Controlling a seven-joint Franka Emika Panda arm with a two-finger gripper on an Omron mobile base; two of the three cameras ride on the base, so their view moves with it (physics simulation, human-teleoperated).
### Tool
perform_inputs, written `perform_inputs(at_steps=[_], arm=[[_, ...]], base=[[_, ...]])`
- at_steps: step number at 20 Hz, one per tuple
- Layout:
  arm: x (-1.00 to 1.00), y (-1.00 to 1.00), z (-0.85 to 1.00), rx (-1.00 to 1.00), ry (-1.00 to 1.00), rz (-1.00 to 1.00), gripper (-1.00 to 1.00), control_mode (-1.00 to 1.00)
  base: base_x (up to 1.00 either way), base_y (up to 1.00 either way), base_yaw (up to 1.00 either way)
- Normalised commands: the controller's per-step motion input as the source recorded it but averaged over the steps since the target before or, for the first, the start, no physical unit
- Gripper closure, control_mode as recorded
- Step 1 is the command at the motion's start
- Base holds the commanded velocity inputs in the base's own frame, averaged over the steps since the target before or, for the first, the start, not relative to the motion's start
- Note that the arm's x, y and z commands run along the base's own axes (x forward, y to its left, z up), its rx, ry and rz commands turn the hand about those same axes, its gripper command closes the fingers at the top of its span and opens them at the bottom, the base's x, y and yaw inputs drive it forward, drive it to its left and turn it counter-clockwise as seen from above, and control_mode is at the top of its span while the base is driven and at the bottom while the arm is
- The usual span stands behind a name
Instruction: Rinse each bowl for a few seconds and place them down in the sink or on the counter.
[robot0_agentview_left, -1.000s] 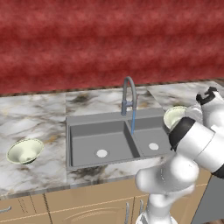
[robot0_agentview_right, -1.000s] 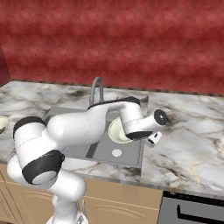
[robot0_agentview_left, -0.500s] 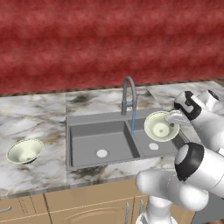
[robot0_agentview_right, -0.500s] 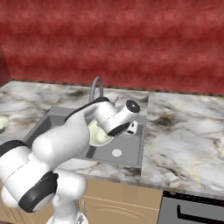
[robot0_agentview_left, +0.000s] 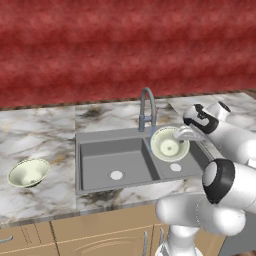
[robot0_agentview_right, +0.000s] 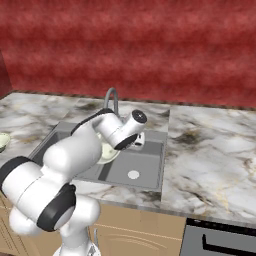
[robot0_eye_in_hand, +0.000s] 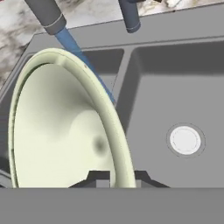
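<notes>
Pale cream-green round bowl (robot0_eye_in_hand: 65, 131) — rigid, likely slick when wet — pinched by its rim in my gripper (robot0_agentview_left: 186, 134), held under the curved grey faucet (robot0_agentview_left: 147, 107).

We find the held bowl (robot0_agentview_left: 169, 143) close under the faucet (robot0_agentview_left: 147, 107), its stream (robot0_eye_in_hand: 85, 64) passing just behind the rim. The left basin (robot0_agentview_left: 113, 162) is open. The second bowl (robot0_agentview_left: 28, 173) sits well apart on the counter (robot0_agentview_left: 45, 135).

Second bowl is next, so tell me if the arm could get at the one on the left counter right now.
Probably not yet: the end effector is shut on a bowl under the faucet. The other bowl sits unobstructed on the counter.
</notes>
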Motion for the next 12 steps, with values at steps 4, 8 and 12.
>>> perform_inputs(at_steps=[4,8,12], arm=[[0.43,0.04,0.0,0.0,0.0,0.07,1.0,-1.0],[0.27,0.02,0.0,0.0,0.02,0.07,1.0,-1.0],[0.23,0.03,-0.01,0.0,0.02,0.07,1.0,-1.0]], base=[[0.0,0.0,0.0],[0.0,0.0,0.0],[0.0,0.0,0.0]])
